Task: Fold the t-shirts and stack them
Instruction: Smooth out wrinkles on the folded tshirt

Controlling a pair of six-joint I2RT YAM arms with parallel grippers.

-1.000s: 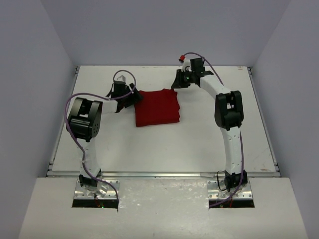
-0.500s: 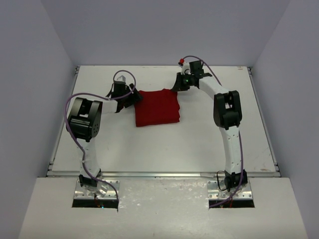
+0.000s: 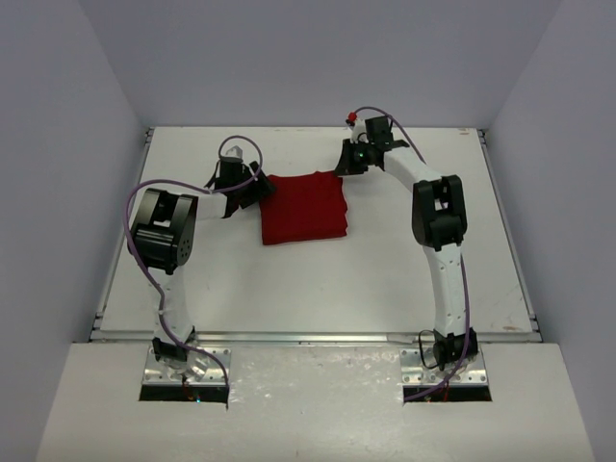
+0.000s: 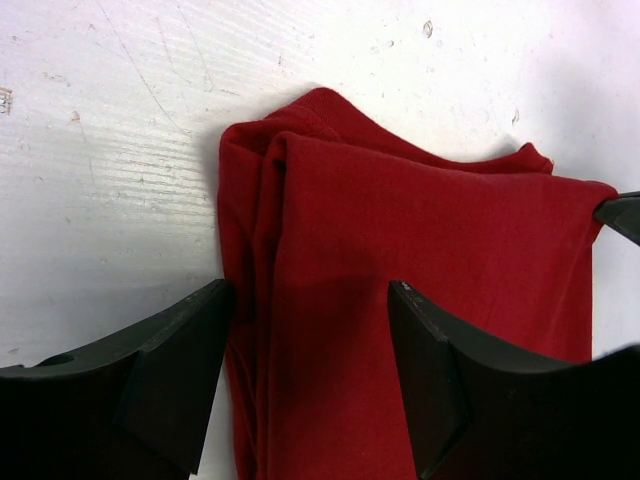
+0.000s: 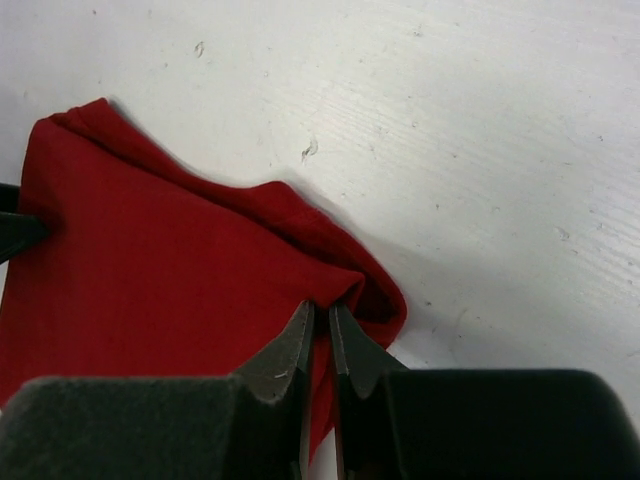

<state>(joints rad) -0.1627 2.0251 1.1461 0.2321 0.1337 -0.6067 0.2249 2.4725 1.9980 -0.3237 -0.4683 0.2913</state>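
A: Where's the shirt (image 3: pixel 303 207) lying?
B: It's lying folded on the table (image 3: pixel 385 279), between your two grippers.
A: Grippers?
B: Your left gripper (image 4: pixel 308 300) is sitting spread wide, fingers straddling the shirt's left edge. Your right gripper (image 5: pixel 320 312) is pinching the shirt's far right corner, fingers nearly together.
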